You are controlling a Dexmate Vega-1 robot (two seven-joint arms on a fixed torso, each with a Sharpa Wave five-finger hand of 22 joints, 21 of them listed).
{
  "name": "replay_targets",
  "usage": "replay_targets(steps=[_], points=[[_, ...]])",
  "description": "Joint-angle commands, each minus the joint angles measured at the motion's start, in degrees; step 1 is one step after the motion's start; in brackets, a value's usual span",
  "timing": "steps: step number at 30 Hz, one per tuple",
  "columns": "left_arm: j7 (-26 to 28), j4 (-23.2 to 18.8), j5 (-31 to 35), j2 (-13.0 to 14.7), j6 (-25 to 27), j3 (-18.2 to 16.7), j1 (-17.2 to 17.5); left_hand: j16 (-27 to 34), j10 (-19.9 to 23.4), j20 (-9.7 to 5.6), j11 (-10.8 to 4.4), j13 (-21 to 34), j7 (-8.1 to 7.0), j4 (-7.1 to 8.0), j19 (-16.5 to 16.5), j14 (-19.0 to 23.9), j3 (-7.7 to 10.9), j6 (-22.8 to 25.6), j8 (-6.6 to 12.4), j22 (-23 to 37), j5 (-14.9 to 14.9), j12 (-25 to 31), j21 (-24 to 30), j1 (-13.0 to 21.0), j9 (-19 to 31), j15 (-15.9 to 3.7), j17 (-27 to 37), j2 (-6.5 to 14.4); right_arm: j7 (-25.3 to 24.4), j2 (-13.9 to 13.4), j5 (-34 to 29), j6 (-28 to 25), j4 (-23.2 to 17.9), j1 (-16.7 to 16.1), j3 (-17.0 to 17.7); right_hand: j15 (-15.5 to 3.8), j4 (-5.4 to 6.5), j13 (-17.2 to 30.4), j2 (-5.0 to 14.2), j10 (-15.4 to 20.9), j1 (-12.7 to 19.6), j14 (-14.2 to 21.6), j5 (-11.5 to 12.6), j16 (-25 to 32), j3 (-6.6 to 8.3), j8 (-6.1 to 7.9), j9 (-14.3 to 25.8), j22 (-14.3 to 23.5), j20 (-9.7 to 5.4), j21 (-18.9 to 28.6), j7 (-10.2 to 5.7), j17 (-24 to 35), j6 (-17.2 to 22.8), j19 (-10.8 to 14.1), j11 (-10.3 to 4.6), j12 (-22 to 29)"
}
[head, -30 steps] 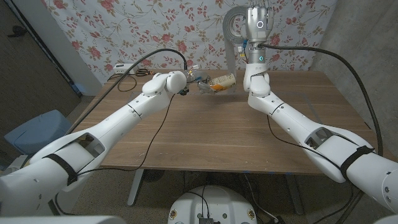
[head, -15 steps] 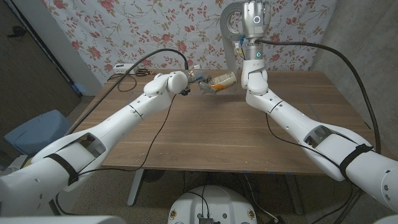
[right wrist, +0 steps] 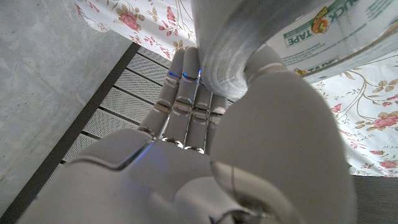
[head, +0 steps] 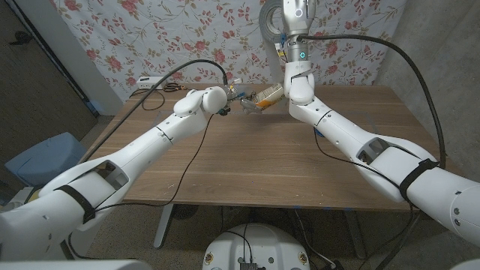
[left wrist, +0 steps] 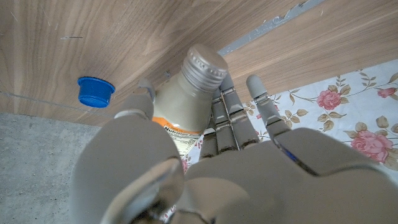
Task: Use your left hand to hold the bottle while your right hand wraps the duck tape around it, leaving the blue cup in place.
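surface: wooden table (head: pixel 247 161) | on it: blue cup (left wrist: pixel 95 91); cables (head: pixel 154 85) at far-left corner

The right hand (head: pixel 276 16), gripping the roll of duck tape (head: pixel 268 19), now sits closer to the spot straight above the bottle (head: pixel 264 97) than a second ago, when it hung off to the bottle's right. The right forearm leans further toward the bottle with it.
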Motion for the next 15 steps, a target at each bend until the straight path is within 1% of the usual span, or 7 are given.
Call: replay_targets(steps=[1, 4, 6, 8, 11, 13, 15], points=[[3.41, 0.05, -0.74, -0.83, 3.13, -1.42, 1.57, 0.78, 2.86, 0.00, -1.80, -0.07, 2.71, 12.62, 0.72, 1.35, 15.27, 9.94, 29.73, 0.10, 0.27, 0.11, 0.74, 10.42, 4.56, -0.46, 0.03, 10.48, 2.91, 0.87, -2.10, -2.54, -1.32, 0.72, -2.12, -13.45, -1.06, 9.24, 6.34, 8.51, 6.54, 8.23, 0.31, 0.36, 3.44, 0.06, 0.30, 0.05, 0.13, 0.54, -7.03, 0.18, 7.38, -0.24, -7.76, 0.40], [5.82, 0.17, -0.87, -1.61, 5.29, -2.10, 2.34, 1.56, 4.15, 0.08, -2.33, 0.15, 1.61, 12.25, 2.24, 3.13, 15.34, 10.86, 30.01, 0.00, 0.04, 0.54, 1.54, 10.56, 4.33, -1.45, -0.15, 10.37, 3.04, -0.30, -2.45, -2.63, -3.67, -0.33, -1.88, -13.45, -1.00, 9.20, 6.28, 8.54, 6.45, 8.25, 0.36, 0.49, 3.63, -0.17, 0.25, -0.08, 0.17, 0.79, -7.22, 0.18, 7.25, -0.47, -8.07, 0.27], [7.06, 0.43, -1.53, -2.21, 6.66, -2.67, 2.70, 1.91, 5.09, 0.04, -2.64, 0.34, 0.67, 11.93, 3.57, 3.89, 15.31, 11.24, 30.41, -0.08, -0.11, 0.86, 2.14, 10.62, 4.62, -1.52, -0.27, 10.25, 2.87, -0.92, -2.55, -2.77, -4.93, -1.07, -1.55, -13.42, -0.98, 9.10, 6.17, 8.69, 6.36, 8.14, 0.37, 0.52, 3.71, -0.25, 0.24, -0.15, 0.16, 0.94, -7.16, 0.18, 7.31, -0.55, -7.91, 0.20], [8.81, 0.65, -2.51, -2.84, 7.57, -3.42, 3.23, 2.30, 5.53, -0.09, -2.71, 0.46, 0.36, 11.69, 4.23, 4.78, 15.24, 11.46, 30.61, -0.12, -0.22, 0.99, 2.47, 10.63, 4.74, -1.79, -0.36, 10.18, 2.67, -1.99, -2.63, -2.21, -6.16, -1.81, -1.37, -13.42, -0.93, 9.10, 6.10, 8.69, 6.25, 8.06, 0.38, 0.57, 3.84, -0.34, 0.21, -0.24, 0.19, 1.14, -7.18, 0.18, 7.40, -0.66, -8.31, 0.12], [10.52, 1.02, -3.98, -3.50, 8.49, -4.05, 3.49, 2.51, 6.06, -0.49, -2.78, 0.81, -0.08, 11.35, 4.81, 5.12, 15.09, 12.48, 30.68, -0.18, -0.38, 1.23, 2.83, 10.62, 4.14, -1.87, -0.48, 10.11, 2.49, -2.74, -2.62, -2.29, -7.38, -2.82, -0.85, -13.42, -0.88, 9.07, 6.09, 8.68, 6.15, 8.07, 0.38, 0.61, 3.93, -0.43, 0.19, -0.31, 0.12, 1.29, -7.22, 0.16, 7.41, -0.68, -7.96, 0.05], [11.76, 1.28, -5.12, -4.06, 9.10, -4.53, 3.69, 2.60, 6.19, -0.63, -2.84, 0.76, -0.08, 11.25, 5.02, 5.27, 15.06, 12.57, 30.63, -0.20, -0.41, 1.20, 2.93, 10.63, 3.98, -1.98, -0.51, 10.09, 2.78, -3.09, -2.59, -2.55, -8.20, -3.43, -0.50, -13.42, -0.88, 9.07, 6.02, 8.79, 6.10, 8.07, 0.39, 0.65, 4.00, -0.48, 0.18, -0.36, 0.14, 1.40, -7.28, 0.16, 7.46, -0.70, -7.97, 0.04], [12.79, 1.71, -6.54, -4.50, 9.36, -5.06, 3.78, 2.81, 6.35, -0.81, -2.85, 0.77, -0.49, 10.96, 5.55, 5.72, 15.00, 12.84, 30.62, -0.25, -0.51, 1.14, 3.20, 10.65, 3.72, -2.21, -0.62, 10.06, 2.24, -3.29, -2.63, -2.65, -8.39, -3.84, -0.19, -13.42, -0.88, 9.13, 5.98, 8.71, 6.05, 8.05, 0.41, 0.68, 4.09, -0.58, 0.17, -0.41, 0.14, 1.50, -7.23, 0.15, 7.37, -0.76, -8.07, 0.00]])
